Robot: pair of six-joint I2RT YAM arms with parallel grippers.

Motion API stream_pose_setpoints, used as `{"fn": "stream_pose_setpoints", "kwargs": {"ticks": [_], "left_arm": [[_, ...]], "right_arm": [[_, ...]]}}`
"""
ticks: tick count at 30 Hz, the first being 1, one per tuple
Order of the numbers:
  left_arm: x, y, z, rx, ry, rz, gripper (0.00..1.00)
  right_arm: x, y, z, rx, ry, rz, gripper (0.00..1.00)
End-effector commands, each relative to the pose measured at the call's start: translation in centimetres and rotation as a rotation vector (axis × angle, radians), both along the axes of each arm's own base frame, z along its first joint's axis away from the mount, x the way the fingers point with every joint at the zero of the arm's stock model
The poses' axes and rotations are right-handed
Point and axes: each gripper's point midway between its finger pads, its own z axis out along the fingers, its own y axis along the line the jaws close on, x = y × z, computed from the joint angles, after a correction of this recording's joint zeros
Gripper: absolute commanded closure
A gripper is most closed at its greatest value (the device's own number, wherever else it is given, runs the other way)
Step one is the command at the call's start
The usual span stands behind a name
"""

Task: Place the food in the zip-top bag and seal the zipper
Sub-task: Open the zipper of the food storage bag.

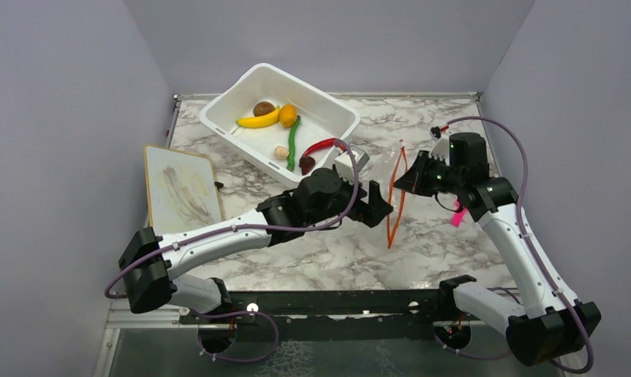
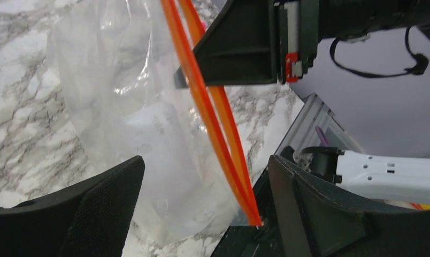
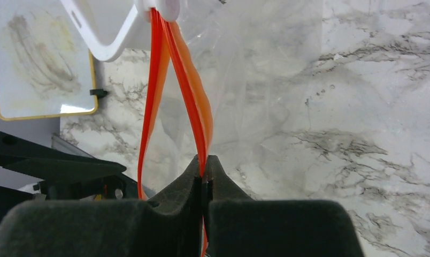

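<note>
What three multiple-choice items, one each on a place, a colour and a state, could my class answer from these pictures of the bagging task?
1. Where does the toy food lie?
A) in the white tub
B) in the zip-top bag
C) in the left gripper

2. What colour is the zipper along the bag's mouth?
A) blue
B) orange-red
C) green

3. In what state is the right gripper?
A) open, apart from the bag
B) shut on the zipper
C) shut on a piece of food

Answers:
1. A: every piece lies in the tub, while the bag and the open left gripper hold none.
2. B: both wrist views show an orange-red strip.
3. B: the right wrist view shows the fingers pressed together with the strip between them.
</note>
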Motion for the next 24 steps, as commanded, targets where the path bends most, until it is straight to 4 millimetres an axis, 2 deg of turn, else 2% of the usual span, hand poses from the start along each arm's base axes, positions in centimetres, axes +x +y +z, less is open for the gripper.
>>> {"fn": "stream_pose_setpoints", "kwargs": {"ticks": [1, 6, 13, 19, 24], "left_arm": [[1.8, -1.5, 2.9, -0.021, -0.096, 0.001, 0.1], [4.4, -1.6, 2.0, 0.108, -0.156, 0.078, 0.08], [5.5, -3.1, 2.0, 0.147, -0.225, 0.053, 0.03], [7.1, -2.4, -0.3, 0.264, -0.208, 0.134, 0.31], [8.1, -0.5, -0.9, 0.332, -0.215, 0.223, 0.7]], "right_arm": [[0.5, 1.6, 3.6, 0.083, -0.089, 0.035, 0.99], [0.5, 1.7, 4.6, 0.099, -0.121, 0.034, 0.99], [0.7, 1.5, 4.1, 0.076, -0.113, 0.033, 0.99], [0.9, 1.4, 4.2, 0.063, -0.126, 0.03, 0.99], [1.6, 0.1, 4.4, -0.015, -0.139, -0.01, 0.99]]}}
